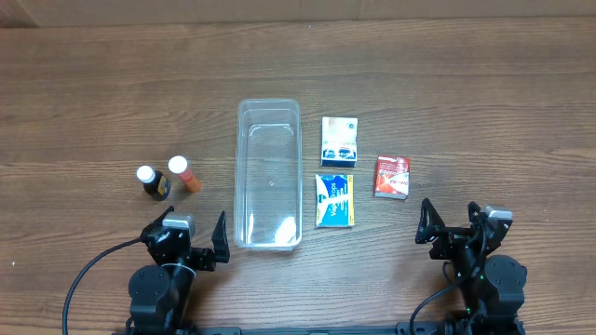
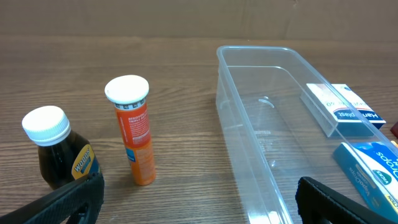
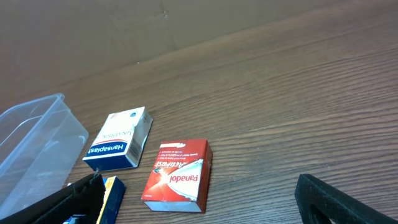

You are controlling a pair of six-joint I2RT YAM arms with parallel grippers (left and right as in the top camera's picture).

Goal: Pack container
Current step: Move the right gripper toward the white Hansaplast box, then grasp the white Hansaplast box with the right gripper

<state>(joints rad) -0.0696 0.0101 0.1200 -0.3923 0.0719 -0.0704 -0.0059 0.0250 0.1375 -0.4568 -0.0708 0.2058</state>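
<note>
The clear plastic container [image 1: 269, 174] stands empty at the table's middle, its long side running front to back; it also shows in the left wrist view [image 2: 261, 124] and in the right wrist view [image 3: 31, 140]. Right of it lie a white and blue Hansaplast box [image 1: 340, 141], a blue and yellow box [image 1: 335, 200] and a red Panadol box [image 1: 392, 176]. Left of it stand an orange tube [image 1: 183, 173] and a dark bottle with a white cap [image 1: 152, 181]. My left gripper [image 1: 186, 244] is open and empty near the front edge. My right gripper [image 1: 458, 226] is open and empty at the front right.
The table is brown wood [image 1: 466, 84]. A brown wall or board runs along the far edge in the left wrist view [image 2: 186, 18]. Black cables trail from both arms at the front.
</note>
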